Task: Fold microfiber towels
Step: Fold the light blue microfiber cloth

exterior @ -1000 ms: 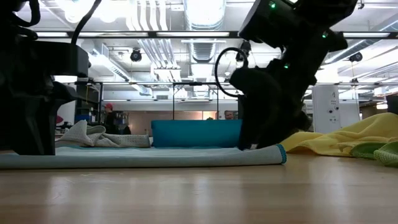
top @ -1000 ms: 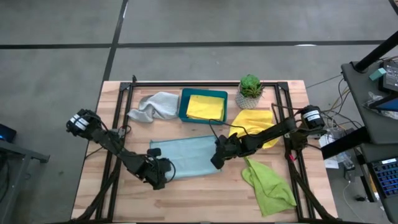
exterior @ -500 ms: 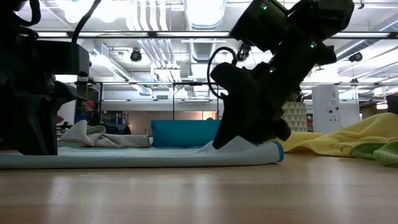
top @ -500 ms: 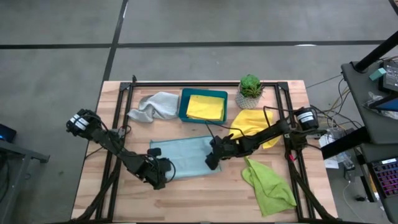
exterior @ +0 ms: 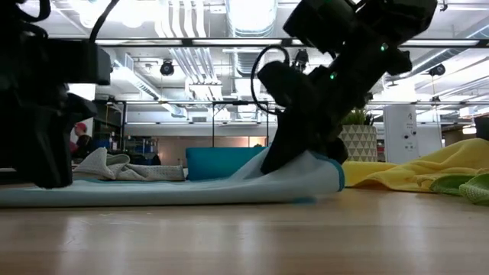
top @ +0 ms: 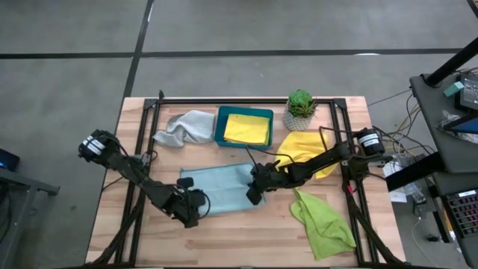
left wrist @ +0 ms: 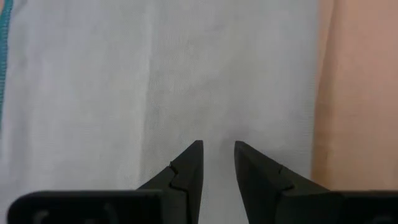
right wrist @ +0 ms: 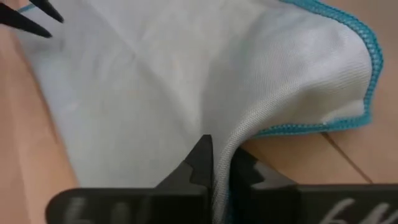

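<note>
Right pincer [top: 254,191] pinched shut on the right edge of the light blue square microfibre towel [top: 216,187], raising it to start a fold; a second ago it stood wide, edge flat. Left pincer [top: 190,211], narrowly parted, hovers just above the towel's left part.
</note>
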Controlling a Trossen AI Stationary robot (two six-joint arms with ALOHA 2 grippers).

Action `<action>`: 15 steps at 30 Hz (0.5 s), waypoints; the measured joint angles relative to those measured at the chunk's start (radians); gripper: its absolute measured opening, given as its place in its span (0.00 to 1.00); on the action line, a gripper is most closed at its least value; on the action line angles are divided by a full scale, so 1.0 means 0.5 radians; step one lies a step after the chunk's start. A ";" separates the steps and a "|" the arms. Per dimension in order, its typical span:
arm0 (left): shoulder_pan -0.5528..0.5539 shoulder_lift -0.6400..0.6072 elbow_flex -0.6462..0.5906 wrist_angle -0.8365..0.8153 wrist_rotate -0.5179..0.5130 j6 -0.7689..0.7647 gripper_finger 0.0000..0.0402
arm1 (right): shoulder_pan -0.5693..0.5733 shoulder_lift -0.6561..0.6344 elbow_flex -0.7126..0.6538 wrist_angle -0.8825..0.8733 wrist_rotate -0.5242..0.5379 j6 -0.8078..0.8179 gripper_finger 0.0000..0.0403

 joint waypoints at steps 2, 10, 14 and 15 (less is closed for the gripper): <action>-0.010 -0.054 0.002 -0.007 -0.001 0.006 0.19 | 0.000 -0.057 0.005 -0.098 -0.004 -0.018 0.02; -0.105 -0.260 -0.015 -0.095 -0.017 -0.014 0.19 | -0.001 -0.326 0.165 -0.821 0.032 -0.065 0.02; -0.142 -0.267 -0.025 -0.103 -0.087 -0.054 0.19 | -0.009 -0.360 0.369 -1.267 0.064 -0.069 0.02; -0.144 -0.259 -0.025 -0.092 -0.114 -0.065 0.19 | -0.009 -0.351 0.422 -1.365 0.066 -0.070 0.02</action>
